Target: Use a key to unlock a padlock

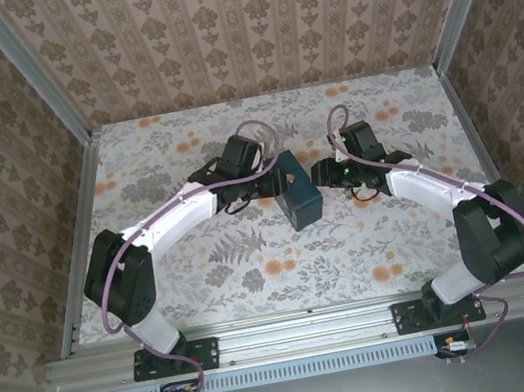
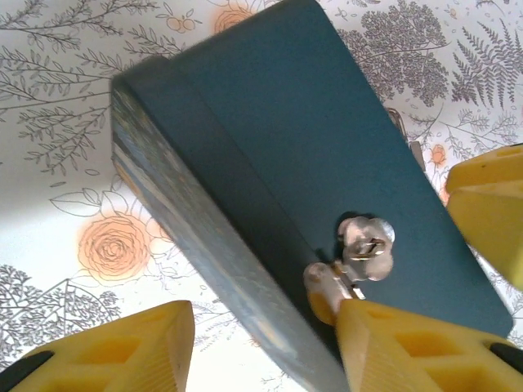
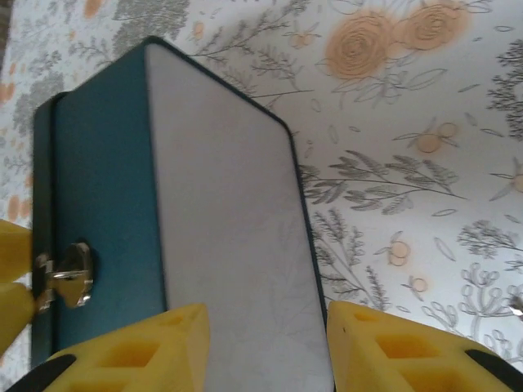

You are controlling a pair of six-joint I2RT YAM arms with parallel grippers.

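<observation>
Left gripper [image 2: 261, 327]: jaws apart astride the edge of a dark teal rectangular box [image 2: 270, 139], one fingertip [image 2: 392, 343] against the small silver metal padlock [image 2: 366, 245] on its face. Right gripper [image 3: 265, 322]: jaws apart at the box's 3 o'clock. Floral tabletop [image 1: 401, 232] open at 12 and 6 o'clock.

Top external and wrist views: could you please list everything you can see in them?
dark teal rectangular box: one, teal, mid-table between the grippers.
silver metal fitting: one, silver, on the box's teal face.
floral-printed table surface: one, white with orange and grey flowers, under everything.
patterned wallpaper walls: three, beige-brown, around the table.
left arm, right arm: two, black-and-white with purple cables, at the near edge.
left gripper: one, yellow fingers, open beside the fitting.
right gripper: one, yellow fingers, open over the box.
</observation>
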